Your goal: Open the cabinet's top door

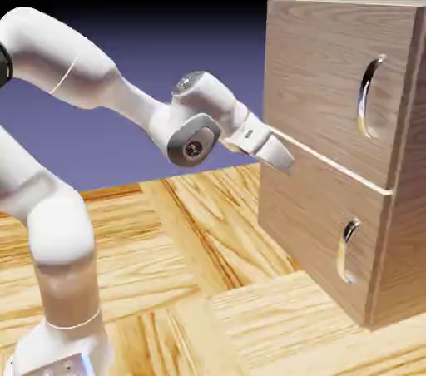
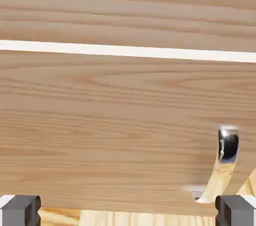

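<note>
The cabinet (image 1: 399,200) stands at the right of the exterior view, a tall light oak box. Its top door (image 1: 324,75) sits flush with the front, and the curved silver handle (image 1: 369,96) is near its right edge. My gripper (image 1: 281,156) hovers close to the front at the seam between the two panels, well left of that handle and holding nothing. The hand view is filled with wood: the top door (image 2: 128,5) lies above a white seam (image 2: 128,51). My grey fingertips (image 2: 20,211) stand wide apart, so the gripper (image 2: 128,212) is open.
The shorter lower panel (image 1: 312,225) carries a smaller silver handle (image 1: 348,248), which also appears at the hand view's lower right as the small handle (image 2: 227,146). A wood-grain table (image 1: 208,283) spreads under the arm and cabinet.
</note>
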Action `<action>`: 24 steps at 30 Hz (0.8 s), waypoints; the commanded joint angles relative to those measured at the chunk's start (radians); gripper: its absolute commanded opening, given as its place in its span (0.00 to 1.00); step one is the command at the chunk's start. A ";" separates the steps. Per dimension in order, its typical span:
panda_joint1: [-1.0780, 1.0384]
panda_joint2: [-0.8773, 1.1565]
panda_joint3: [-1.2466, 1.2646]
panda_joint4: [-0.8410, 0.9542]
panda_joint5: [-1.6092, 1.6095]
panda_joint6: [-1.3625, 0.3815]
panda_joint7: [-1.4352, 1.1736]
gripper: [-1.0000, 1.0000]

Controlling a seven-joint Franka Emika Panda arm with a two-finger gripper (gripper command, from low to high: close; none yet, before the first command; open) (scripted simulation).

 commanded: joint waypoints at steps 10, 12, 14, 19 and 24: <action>0.150 -0.046 -0.165 0.090 -0.435 -0.014 0.329 0.50; 0.180 -0.055 -0.198 0.108 -0.522 -0.017 0.395 0.50; 0.210 -0.065 -0.231 0.126 -0.609 -0.020 0.461 0.50; 0.285 -0.088 -0.313 0.172 -0.826 -0.027 0.625 0.50; 0.361 -0.111 -0.395 0.217 -1.044 -0.035 0.790 0.50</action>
